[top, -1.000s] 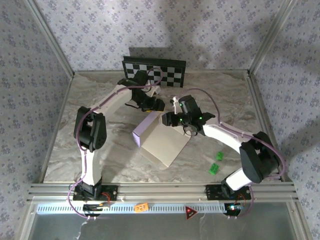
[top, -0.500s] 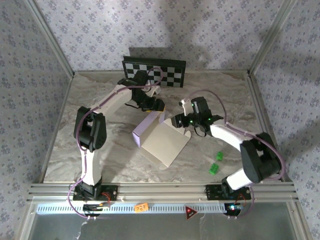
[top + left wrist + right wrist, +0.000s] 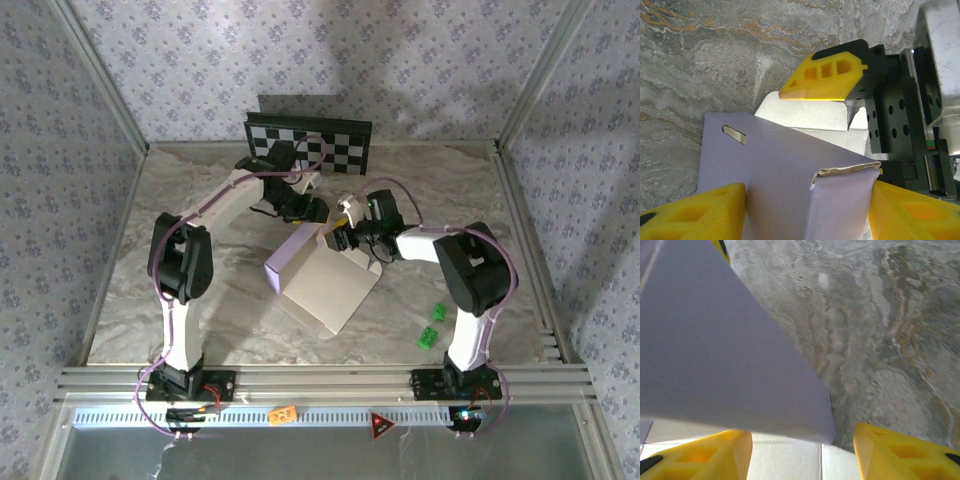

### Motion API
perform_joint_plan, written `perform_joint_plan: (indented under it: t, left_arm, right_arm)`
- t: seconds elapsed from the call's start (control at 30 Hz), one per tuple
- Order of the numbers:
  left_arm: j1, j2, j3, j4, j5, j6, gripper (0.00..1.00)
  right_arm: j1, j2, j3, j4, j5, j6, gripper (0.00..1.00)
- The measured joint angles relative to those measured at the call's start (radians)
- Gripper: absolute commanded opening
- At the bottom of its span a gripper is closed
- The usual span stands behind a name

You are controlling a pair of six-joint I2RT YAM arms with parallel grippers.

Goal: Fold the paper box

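Note:
The paper box point(image 3: 325, 285) lies mid-table, half folded: a lavender wall point(image 3: 290, 255) stands on its left and a cream panel slopes to the right. My left gripper point(image 3: 312, 212) sits at the box's far end. In the left wrist view its yellow fingers point(image 3: 700, 212) press both sides of the lavender box point(image 3: 790, 170), so it is shut on it. My right gripper point(image 3: 338, 228) is close beside it at the far right corner. In the right wrist view it point(image 3: 802, 432) is open, with a lavender flap point(image 3: 715, 355) over the cream panel point(image 3: 785, 460) between its jaws.
A black-and-white checkerboard panel point(image 3: 310, 135) leans on the back wall. Two small green pieces point(image 3: 432, 325) lie on the marble at the right front. Aluminium rails point(image 3: 320, 380) edge the table, and papered walls close three sides.
My right gripper drew back to the right, then swung left to the box's far corner beside the left gripper. The left arm stayed where it was.

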Motion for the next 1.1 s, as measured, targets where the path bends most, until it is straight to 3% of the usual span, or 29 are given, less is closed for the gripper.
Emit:
perform_joint_plan:
  t: [0.33,0.6,1.1]
  left_arm:
    - [0.0,0.005,0.0,-0.019,0.0,0.011,0.62]
    - [0.0,0.006,0.0,-0.023,0.019,0.011,0.62]
    - [0.001,-0.035,-0.086,0.066,0.063,-0.013,0.65]
  right_arm:
    - [-0.008,0.047,0.026,0.11,-0.101,0.008,0.43]
    - [-0.002,0.054,0.027,0.144,-0.092,0.03,0.3]
    - [0.11,-0.034,-0.106,0.241,0.251,0.041,0.06]
